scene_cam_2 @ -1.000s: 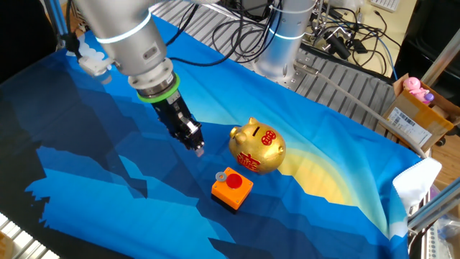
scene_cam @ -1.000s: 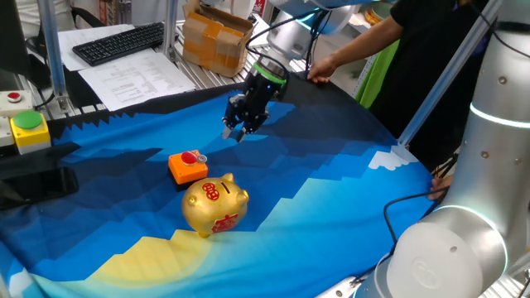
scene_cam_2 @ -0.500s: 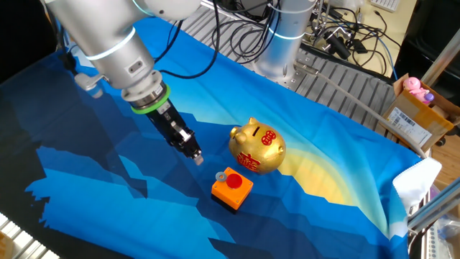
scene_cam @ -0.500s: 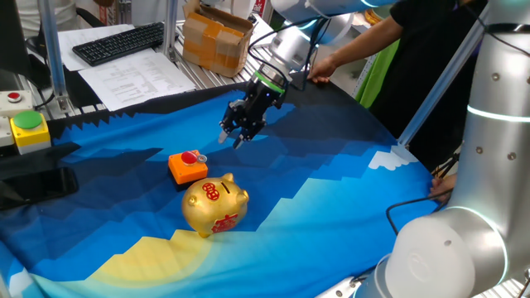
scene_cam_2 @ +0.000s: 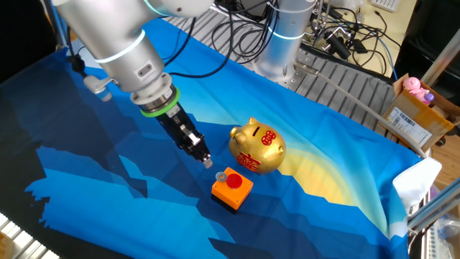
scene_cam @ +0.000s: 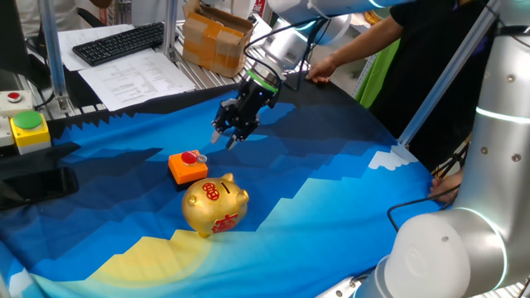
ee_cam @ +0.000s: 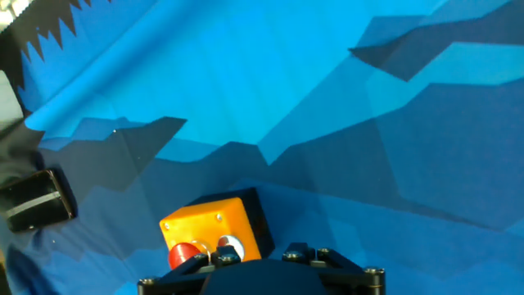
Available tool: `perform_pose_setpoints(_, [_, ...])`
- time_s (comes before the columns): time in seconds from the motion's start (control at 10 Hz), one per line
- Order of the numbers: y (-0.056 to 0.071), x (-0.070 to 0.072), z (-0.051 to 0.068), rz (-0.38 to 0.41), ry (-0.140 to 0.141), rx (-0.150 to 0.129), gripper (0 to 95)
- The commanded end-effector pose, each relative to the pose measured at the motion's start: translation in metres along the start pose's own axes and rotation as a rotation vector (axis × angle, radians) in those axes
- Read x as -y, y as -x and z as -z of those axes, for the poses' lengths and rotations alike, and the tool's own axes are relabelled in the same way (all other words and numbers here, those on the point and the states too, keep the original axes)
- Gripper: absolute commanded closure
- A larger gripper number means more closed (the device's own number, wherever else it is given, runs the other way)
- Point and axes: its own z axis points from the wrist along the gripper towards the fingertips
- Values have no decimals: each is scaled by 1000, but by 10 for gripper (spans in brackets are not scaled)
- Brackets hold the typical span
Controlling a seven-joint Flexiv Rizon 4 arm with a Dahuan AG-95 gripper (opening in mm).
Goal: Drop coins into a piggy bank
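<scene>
So the gripper (scene_cam: 225,136) is hanging in the air over the blue cloth (scene_cam: 331,190), toward the far side of the bench in one fixed view, just beside and above the orange block (scene_cam: 187,167) with the red round top. The piggy bank (scene_cam: 214,204) sits upright near the middle of the bench, just beside the block on the near side, apart from the arm. There's a pale silvery coin (scene_cam_2: 220,175) lying on the block's top next to the red knob; the hand view shows it as a small pale disc (ee_cam: 232,244) beside the red button. I can tell the fingers are partly apart, because there's a gap between their tips in the fixed views, though the hand view only catches the black gripper body at the bottom edge. My guess is it's lining up to grab that coin. What worries me is that the coin is flat and thin and right up against the red knob, so the fingers could clip the knob or just skid the coin off the block onto the cloth, where a flat disc is much harder to pick up. A push on the block might also shove it into the pig and shift the slot. And a shallow pinch could drop the coin on the way over.
</scene>
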Motion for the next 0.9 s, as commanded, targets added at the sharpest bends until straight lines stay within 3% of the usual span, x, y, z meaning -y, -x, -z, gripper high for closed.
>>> perform_pose_setpoints(0.1, [6,4,-8,-35,81,-29,570])
perform_pose_setpoints(0.5, [9,13,-20,-62,115,-44,570])
perform_pose_setpoints(0.6, [9,11,-21,-73,133,-53,570])
perform_pose_setpoints(0.8, [3,1,-24,-138,198,-92,570])
perform_pose_setpoints(0.9, [-2,-6,-27,-156,195,-91,570])
